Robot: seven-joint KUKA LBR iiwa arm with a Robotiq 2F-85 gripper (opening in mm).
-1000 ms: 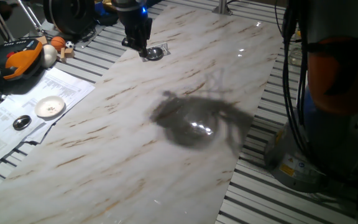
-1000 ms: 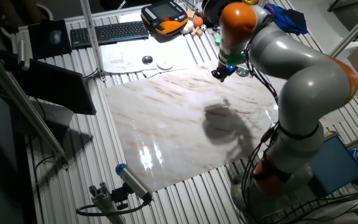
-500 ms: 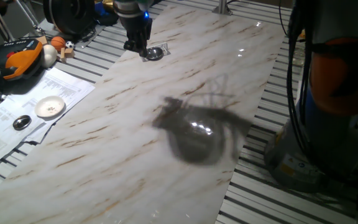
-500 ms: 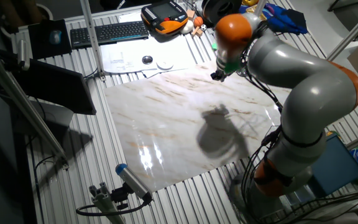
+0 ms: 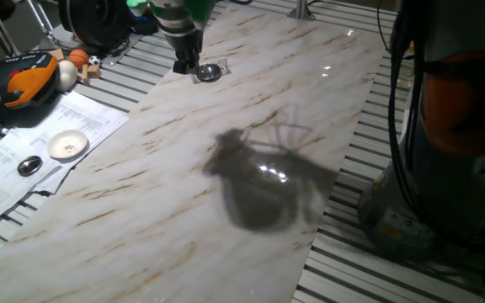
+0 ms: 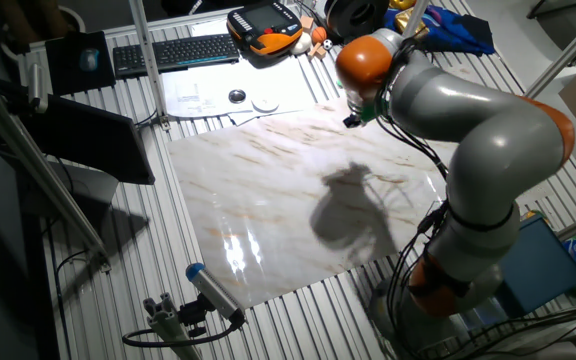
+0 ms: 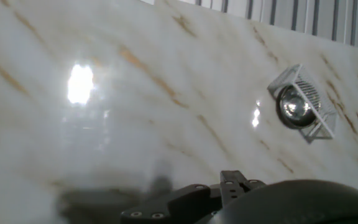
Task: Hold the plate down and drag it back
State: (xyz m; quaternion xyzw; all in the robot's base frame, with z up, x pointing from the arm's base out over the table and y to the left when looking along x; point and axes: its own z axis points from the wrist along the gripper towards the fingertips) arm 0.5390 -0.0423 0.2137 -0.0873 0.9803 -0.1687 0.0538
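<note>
The plate (image 5: 210,72) is a small shiny silver dish near the far edge of the marble board (image 5: 226,219). In the hand view the plate (image 7: 295,104) lies at the upper right, inside a white wire frame (image 7: 319,127). My gripper (image 5: 184,66) hangs just left of the plate, beside it and not over it, with its fingers close together and nothing between them. In the other fixed view the gripper (image 6: 351,120) shows under the orange wrist, and the arm hides the plate. The hand view shows only dark parts of the hand along its bottom edge.
A white saucer with a brownish centre (image 5: 67,146) and a small dark round lid (image 5: 29,166) lie on papers to the left. An orange pendant (image 5: 23,80) and small balls (image 5: 77,57) sit at the far left. The robot base (image 5: 432,185) stands off the board's right edge.
The gripper has turned nearly in place, and the arm has swung with it. The plate has stayed in place.
</note>
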